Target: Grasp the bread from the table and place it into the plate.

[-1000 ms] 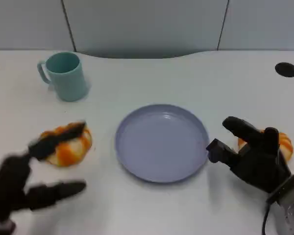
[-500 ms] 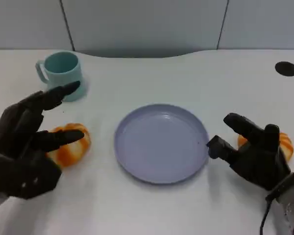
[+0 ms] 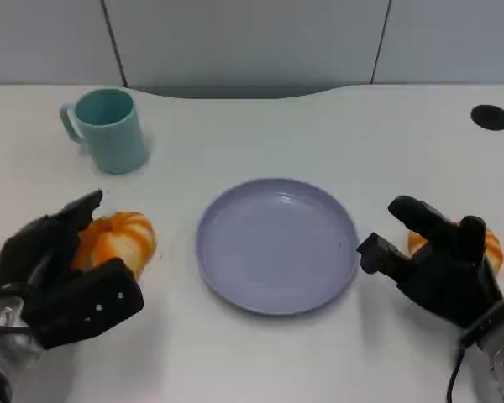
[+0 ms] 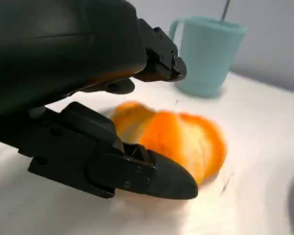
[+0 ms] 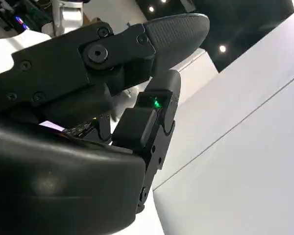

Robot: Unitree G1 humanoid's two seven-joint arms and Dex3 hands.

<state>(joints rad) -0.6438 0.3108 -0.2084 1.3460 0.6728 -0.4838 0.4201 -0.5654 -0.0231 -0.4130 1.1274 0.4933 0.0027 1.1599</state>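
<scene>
two hands, left hand [image 3: 63, 281] fingers open around bread [image 3: 118, 239], right hand [image 3: 441, 269] fingers spread

The table [image 3: 260, 134] has a white, matte top with a curved far edge. Two round black holes [image 3: 490, 117] are set near its far corners. Behind it stands a pale grey panelled wall [image 3: 244, 38] with dark vertical seams. Ceiling lights [image 5: 222, 48] appear as small bright spots.

Left hand [image 3: 63, 281] low, fingers spread; right hand [image 3: 441, 269] spread, holding nothing.
</scene>
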